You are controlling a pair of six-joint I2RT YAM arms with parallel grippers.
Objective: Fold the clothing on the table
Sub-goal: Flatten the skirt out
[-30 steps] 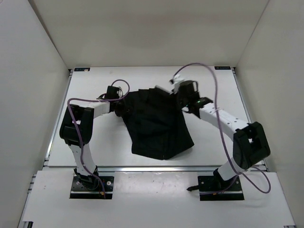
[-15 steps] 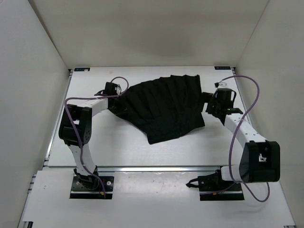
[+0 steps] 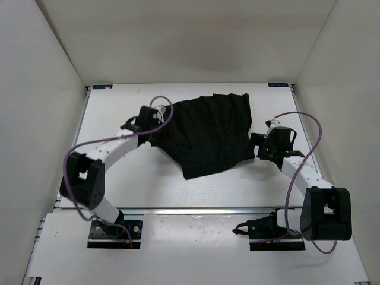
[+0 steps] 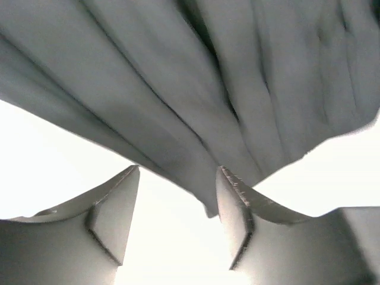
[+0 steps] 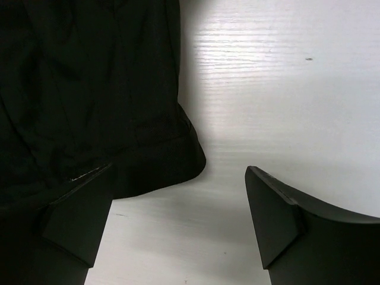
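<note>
Clothing lies spread, pleats running far-to-near, between released left gripper and right gripper.

White links, black joints, purple cables, dark wedge fingers.

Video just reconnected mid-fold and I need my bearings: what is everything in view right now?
skirt: one, black, pleated, spread across the middle of the table
table: one, white, under everything
walls: three, white, left, back, right
rail: one, metal, table's near edge
cables: two, purple, one per arm
left arm, right arm: white and black, either side of skirt
left gripper: open, at skirt's edge
right gripper: open, beside skirt's corner
</note>
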